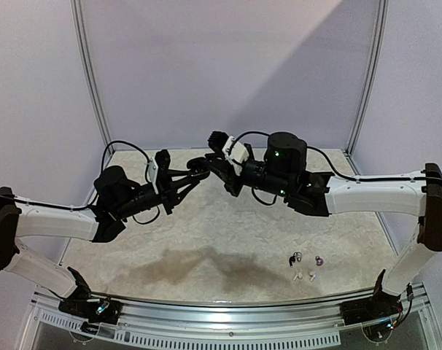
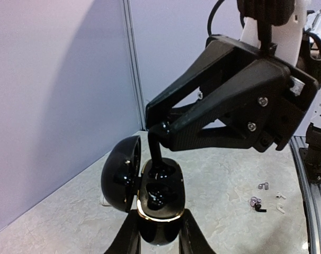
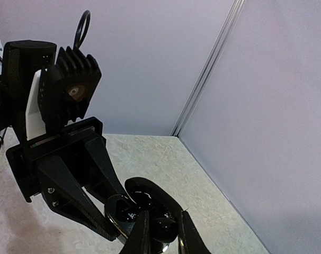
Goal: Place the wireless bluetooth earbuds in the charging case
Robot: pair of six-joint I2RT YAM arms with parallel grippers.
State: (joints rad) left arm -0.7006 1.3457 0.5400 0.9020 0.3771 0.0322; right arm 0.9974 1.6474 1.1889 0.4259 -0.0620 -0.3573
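Observation:
A glossy black charging case (image 2: pixel 159 203) is held up in the air, lid (image 2: pixel 119 174) swung open to the left. My left gripper (image 2: pixel 159 216) is shut on its lower body. My right gripper (image 2: pixel 157 151) comes down from above and the earbud in its tips reaches into the far socket. From the right wrist, my right gripper (image 3: pixel 163 225) is shut on a small glossy black earbud (image 3: pixel 167 235) at the case's mouth (image 3: pixel 123 211). The near socket holds something glossy and black. From above, both grippers meet at the case (image 1: pixel 206 167) over the far table.
Loose earbuds lie on the table at the near right: a purplish one (image 1: pixel 318 260), a dark one (image 1: pixel 295 258) and a white stemmed pair (image 1: pixel 304 276). They show as well from the left wrist, purplish (image 2: pixel 254 201) and white (image 2: pixel 280 202). Walls close in the back and sides.

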